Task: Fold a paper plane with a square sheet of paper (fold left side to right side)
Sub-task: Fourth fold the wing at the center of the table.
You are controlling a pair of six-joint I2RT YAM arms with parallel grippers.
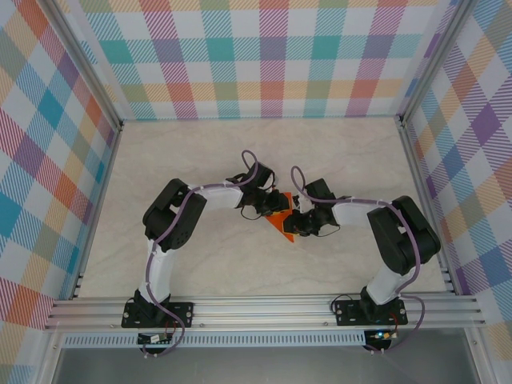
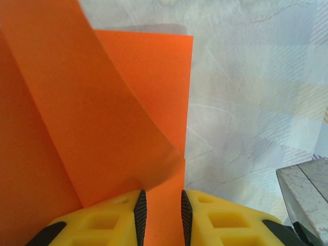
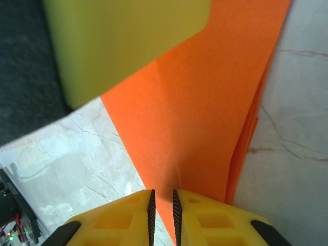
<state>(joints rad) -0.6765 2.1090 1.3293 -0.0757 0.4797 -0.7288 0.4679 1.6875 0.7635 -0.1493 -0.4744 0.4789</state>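
Observation:
The orange sheet of paper (image 1: 282,222) lies mid-table as a creased, layered, pointed shape. My left gripper (image 1: 268,206) comes at it from the left and my right gripper (image 1: 298,220) from the right. In the left wrist view the yellow fingers (image 2: 163,205) stand a little apart over layered paper (image 2: 164,77). A loose flap (image 2: 92,113) curls up past the left finger. In the right wrist view the fingers (image 3: 163,202) show a narrow gap above the paper (image 3: 205,102), where a faint crease runs in. Stacked edges (image 3: 246,148) show at the right, and the left gripper's yellow finger (image 3: 123,41) rests on the paper.
The pale marble-look table (image 1: 200,160) has bare room on all sides of the paper. Checked cloth walls (image 1: 264,56) close in the back and both sides. An aluminium rail (image 1: 264,308) with both arm bases runs along the near edge.

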